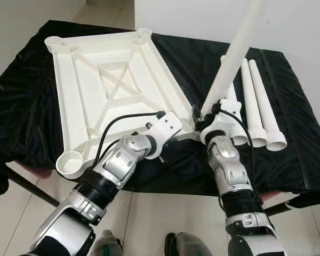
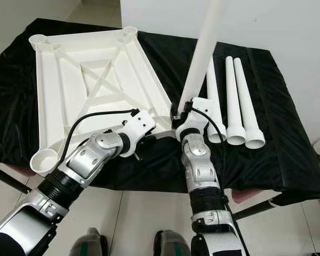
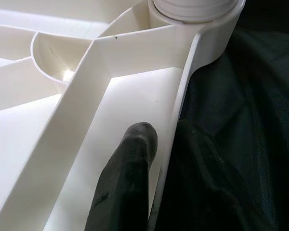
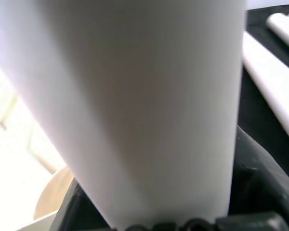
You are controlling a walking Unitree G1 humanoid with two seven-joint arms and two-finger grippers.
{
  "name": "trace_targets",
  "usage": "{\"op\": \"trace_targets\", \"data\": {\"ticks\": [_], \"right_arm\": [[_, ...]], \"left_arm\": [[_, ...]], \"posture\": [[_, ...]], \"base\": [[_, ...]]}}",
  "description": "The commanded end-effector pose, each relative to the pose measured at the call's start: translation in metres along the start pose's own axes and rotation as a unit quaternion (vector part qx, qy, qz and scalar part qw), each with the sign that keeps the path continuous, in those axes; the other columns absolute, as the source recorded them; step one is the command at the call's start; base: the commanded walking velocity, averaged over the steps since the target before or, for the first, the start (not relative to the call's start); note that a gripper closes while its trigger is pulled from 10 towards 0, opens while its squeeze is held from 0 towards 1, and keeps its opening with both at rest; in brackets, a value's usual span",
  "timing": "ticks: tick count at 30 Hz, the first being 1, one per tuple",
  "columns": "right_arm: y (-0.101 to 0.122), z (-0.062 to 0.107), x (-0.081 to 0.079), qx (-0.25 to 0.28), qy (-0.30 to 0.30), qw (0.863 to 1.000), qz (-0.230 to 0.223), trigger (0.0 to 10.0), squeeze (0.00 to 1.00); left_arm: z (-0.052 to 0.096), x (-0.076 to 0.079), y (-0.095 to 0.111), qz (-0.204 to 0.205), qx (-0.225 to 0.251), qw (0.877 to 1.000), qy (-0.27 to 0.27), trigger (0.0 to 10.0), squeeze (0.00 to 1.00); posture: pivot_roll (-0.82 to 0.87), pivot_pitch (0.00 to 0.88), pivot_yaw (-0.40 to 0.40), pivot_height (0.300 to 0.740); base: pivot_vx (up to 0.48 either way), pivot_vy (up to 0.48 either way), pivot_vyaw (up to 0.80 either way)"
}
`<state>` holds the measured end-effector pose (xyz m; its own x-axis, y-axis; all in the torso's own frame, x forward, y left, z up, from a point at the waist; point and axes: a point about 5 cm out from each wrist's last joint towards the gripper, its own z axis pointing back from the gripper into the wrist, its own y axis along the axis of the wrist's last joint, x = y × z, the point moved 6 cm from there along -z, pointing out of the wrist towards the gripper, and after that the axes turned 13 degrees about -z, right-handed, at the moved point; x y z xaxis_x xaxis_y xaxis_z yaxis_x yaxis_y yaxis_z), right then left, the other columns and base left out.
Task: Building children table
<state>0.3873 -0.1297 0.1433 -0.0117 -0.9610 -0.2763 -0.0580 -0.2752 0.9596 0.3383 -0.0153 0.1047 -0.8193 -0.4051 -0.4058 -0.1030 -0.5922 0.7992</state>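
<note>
Mid-frame, our right claw [image 1: 209, 113] clamps the upright white leg [image 1: 236, 50] at the tabletop [image 1: 112, 80] corner; our left claw [image 3: 156, 159] pinches the tabletop's rim there.

Looks like a plain room in someone's home: pale tiled floor [image 1: 165, 213], bare white walls [image 2: 266, 21]. A low table is sitting there wearing a black cloth [image 1: 288, 133], with white plastic furniture parts [image 1: 106, 80] lying on it.
</note>
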Motion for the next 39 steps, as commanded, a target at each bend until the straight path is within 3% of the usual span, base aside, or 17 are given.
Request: {"op": "trace_targets", "data": {"ticks": [1,3,4,12,16,20,21,23,27,31,38,39], "right_arm": [[-0.012,0.005,0.019,-0.020,-0.044,0.999,0.012,10.0,0.00],[-0.011,0.005,0.018,-0.022,-0.043,0.999,0.012,10.0,0.05],[-0.008,0.004,0.019,-0.017,-0.039,0.999,0.010,10.0,1.00],[0.004,0.000,0.020,-0.001,-0.018,1.000,-0.009,10.0,1.00],[0.010,-0.006,0.011,-0.023,0.084,0.996,-0.022,10.0,1.00],[0.010,-0.006,0.009,-0.027,0.095,0.995,-0.019,10.0,1.00],[0.007,-0.006,0.006,-0.046,0.136,0.990,-0.016,10.0,0.00],[0.005,-0.005,0.005,-0.062,0.200,0.978,0.001,10.0,0.00],[0.002,-0.009,0.013,-0.075,0.217,0.973,0.008,10.0,0.00],[-0.006,-0.010,0.010,-0.096,0.268,0.958,0.031,10.0,0.00],[-0.008,-0.011,0.011,-0.106,0.291,0.950,0.042,10.0,0.00],[-0.008,-0.012,0.011,-0.104,0.298,0.948,0.046,4.7,0.00]], "left_arm": [[0.000,0.008,-0.003,-0.001,-0.003,1.000,-0.019,10.0,0.00],[0.001,0.008,-0.003,0.000,-0.003,1.000,-0.019,10.0,0.00],[0.001,0.008,-0.003,0.000,-0.002,1.000,-0.019,10.0,0.00],[0.001,0.006,-0.002,0.001,0.000,1.000,-0.013,10.0,0.00],[0.001,0.003,0.001,0.005,0.002,1.000,-0.004,10.0,0.00],[0.001,0.003,0.001,0.004,0.003,1.000,-0.004,10.0,0.00],[0.001,0.004,0.002,0.003,0.004,1.000,-0.006,10.0,0.00],[0.001,0.004,0.004,0.002,0.006,1.000,-0.007,10.0,0.00],[0.000,0.004,0.006,0.003,0.009,1.000,-0.006,10.0,0.00],[-0.002,0.004,0.012,0.003,0.016,1.000,-0.006,10.0,0.00],[-0.003,0.005,0.016,0.002,0.020,1.000,-0.008,10.0,0.00],[-0.004,0.005,0.016,0.002,0.021,1.000,-0.008,10.0,0.00]], "posture": [[-0.02,0.030,-0.059,0.740],[-0.02,0.030,-0.059,0.740],[-0.02,0.026,-0.061,0.740],[-0.02,0.017,-0.057,0.740],[-0.02,0.013,-0.058,0.740],[-0.02,0.013,-0.058,0.740],[-0.02,0.013,-0.058,0.740],[-0.02,0.013,-0.058,0.740],[-0.02,0.013,-0.057,0.740],[-0.03,0.016,-0.058,0.740],[-0.02,0.018,-0.060,0.740],[-0.02,0.016,-0.058,0.740]], "base": [[0.000,0.000,0.00],[0.000,0.000,0.00],[0.000,0.000,0.00],[0.000,0.000,0.00],[0.000,0.000,0.00],[0.000,0.000,0.00],[0.000,0.000,0.00],[0.000,0.000,0.00],[0.000,0.000,0.00],[0.000,0.000,0.00],[0.000,0.000,0.00],[0.000,0.000,0.00]]}}
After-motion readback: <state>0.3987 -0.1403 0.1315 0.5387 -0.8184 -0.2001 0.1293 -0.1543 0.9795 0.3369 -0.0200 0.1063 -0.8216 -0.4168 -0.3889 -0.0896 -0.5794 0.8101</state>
